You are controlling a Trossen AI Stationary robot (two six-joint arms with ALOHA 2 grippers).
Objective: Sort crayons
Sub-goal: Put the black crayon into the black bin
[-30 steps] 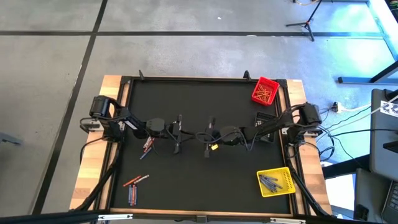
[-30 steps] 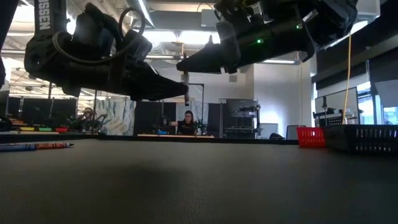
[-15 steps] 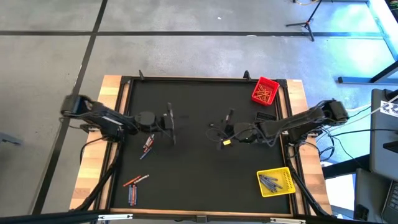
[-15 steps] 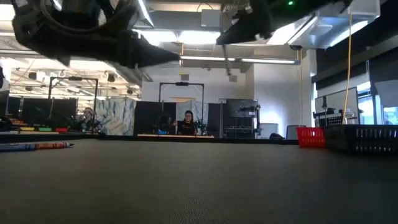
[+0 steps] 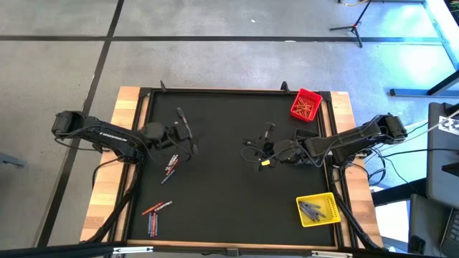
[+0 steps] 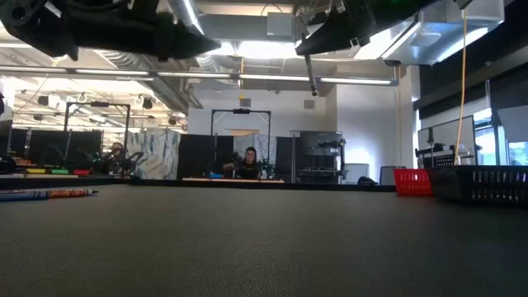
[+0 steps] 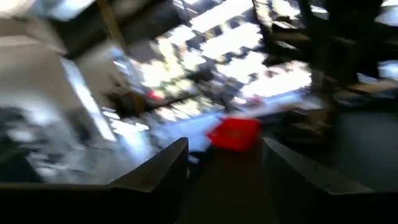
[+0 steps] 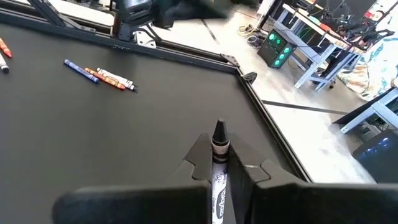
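Crayons (image 5: 169, 168) are lying in a loose cluster left of centre in the high view, with more (image 5: 154, 215) sitting near the lower left corner of the black table (image 5: 222, 193). Right gripper (image 8: 217, 163) is pinching a grey crayon (image 8: 218, 163) between closed fingers — hovering right of centre. Left gripper (image 5: 185, 132) is hanging at centre left with fingers spread wide, gripping nothing. Red bin (image 5: 305, 104) is sitting upper right, yellow bin (image 5: 318, 209) lower right.

I am wearing matte black on both arms (image 5: 107, 134), with black cables looping beside the joints. My right gripper (image 8: 219, 163) is showing two dark, wedge-shaped fingers (image 8: 199, 155); my left gripper (image 7: 224, 165) is showing matching ones.
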